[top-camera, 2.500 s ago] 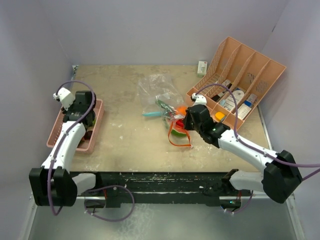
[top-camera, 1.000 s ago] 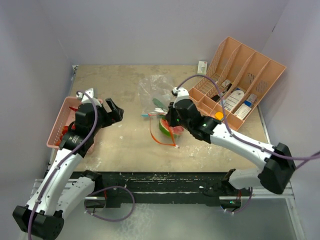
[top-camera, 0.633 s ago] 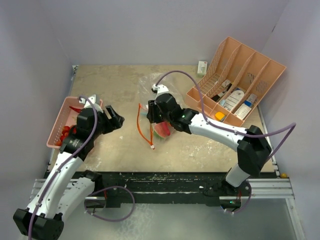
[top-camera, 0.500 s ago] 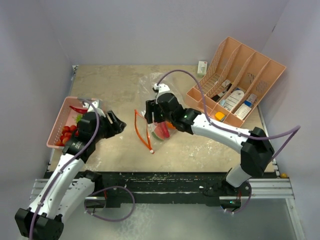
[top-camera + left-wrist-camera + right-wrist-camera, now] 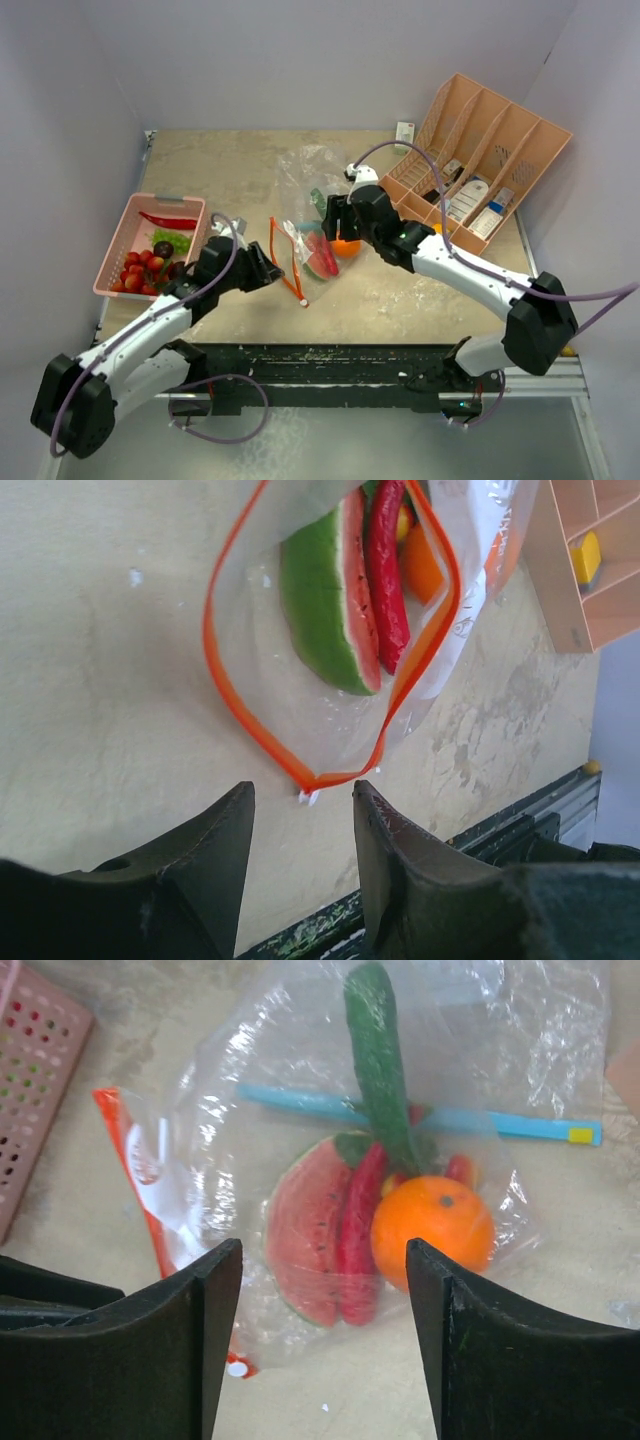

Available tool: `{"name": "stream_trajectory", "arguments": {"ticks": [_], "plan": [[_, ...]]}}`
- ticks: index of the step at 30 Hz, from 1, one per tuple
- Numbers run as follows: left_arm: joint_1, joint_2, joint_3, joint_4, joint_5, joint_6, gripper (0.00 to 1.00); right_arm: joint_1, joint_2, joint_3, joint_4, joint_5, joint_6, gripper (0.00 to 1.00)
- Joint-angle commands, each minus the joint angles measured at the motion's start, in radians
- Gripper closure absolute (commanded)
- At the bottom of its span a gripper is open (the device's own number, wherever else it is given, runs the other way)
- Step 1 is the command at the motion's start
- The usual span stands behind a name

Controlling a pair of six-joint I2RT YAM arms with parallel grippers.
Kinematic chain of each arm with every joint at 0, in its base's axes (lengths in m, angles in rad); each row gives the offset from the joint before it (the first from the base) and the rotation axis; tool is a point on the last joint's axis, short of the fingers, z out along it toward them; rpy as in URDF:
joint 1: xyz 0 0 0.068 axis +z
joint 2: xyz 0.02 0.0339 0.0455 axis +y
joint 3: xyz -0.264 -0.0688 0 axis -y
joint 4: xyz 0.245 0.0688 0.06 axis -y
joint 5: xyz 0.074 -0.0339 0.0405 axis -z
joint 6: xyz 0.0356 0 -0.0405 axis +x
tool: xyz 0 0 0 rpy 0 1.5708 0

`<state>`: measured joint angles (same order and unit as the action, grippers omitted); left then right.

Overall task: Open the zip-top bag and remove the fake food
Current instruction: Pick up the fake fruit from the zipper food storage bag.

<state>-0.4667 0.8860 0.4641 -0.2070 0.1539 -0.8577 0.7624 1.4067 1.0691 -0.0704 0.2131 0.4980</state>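
Closest in, our left gripper [image 5: 301, 792] has swung over from the pink basket [image 5: 112, 250], where it hung a couple of seconds ago. It now sits low at the mouth of the zip-top bag [image 5: 300, 720]. Its jaws stand apart with nothing between them, narrower than a second ago. The corner of the orange zip rim [image 5: 225, 695] lies just ahead of the gap, untouched as far as we can see. Past that corner the rim gapes in a loop, so we judge the bag open.

Further ahead of these jaws, inside the loop, lie the watermelon slice [image 5: 325, 590] and the red chili [image 5: 385, 570], side by side.

On the far side of the bag, our right gripper [image 5: 320, 1250] has let go. It was clenched on the bag while dragging it away from the peach organizer [image 5: 520, 130]; now its jaws hang wide and empty above the plastic. Directly under their gap are the watermelon and chili, with the orange [image 5: 432, 1225] toward the right jaw and a long green piece [image 5: 375, 1050] beyond.

Well off behind the left jaws, the basket already holds tomatoes [image 5: 133, 275] and another chili [image 5: 170, 218].

We read this as a handover: the bag now faces the left arm, and several pieces are still to come out.
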Motion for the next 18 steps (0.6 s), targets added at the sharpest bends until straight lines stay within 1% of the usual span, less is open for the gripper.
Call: {"name": "stream_trajectory", "arguments": {"ticks": [1,5,11,15,17,18], "plan": [[-0.075,0.134,0.025,0.248,-0.010,-0.044,0.53,-0.059,0.020,-0.025,0.029,-0.023,-0.024,0.29],[-0.124,0.255,0.074,0.284,-0.064,-0.043,0.53,-0.151,0.013,-0.053,0.047,-0.095,-0.038,0.28],[-0.130,0.358,0.128,0.271,-0.126,-0.033,0.54,-0.171,-0.026,-0.117,0.060,-0.122,-0.043,0.30],[-0.130,0.400,0.153,0.272,-0.130,-0.029,0.54,-0.195,-0.031,-0.138,0.070,-0.122,-0.053,0.35],[-0.129,0.390,0.153,0.265,-0.137,-0.027,0.54,-0.221,-0.034,-0.145,0.085,-0.129,-0.058,0.40],[-0.129,0.377,0.150,0.260,-0.143,-0.026,0.54,-0.236,-0.030,-0.145,0.097,-0.138,-0.064,0.40]]}}
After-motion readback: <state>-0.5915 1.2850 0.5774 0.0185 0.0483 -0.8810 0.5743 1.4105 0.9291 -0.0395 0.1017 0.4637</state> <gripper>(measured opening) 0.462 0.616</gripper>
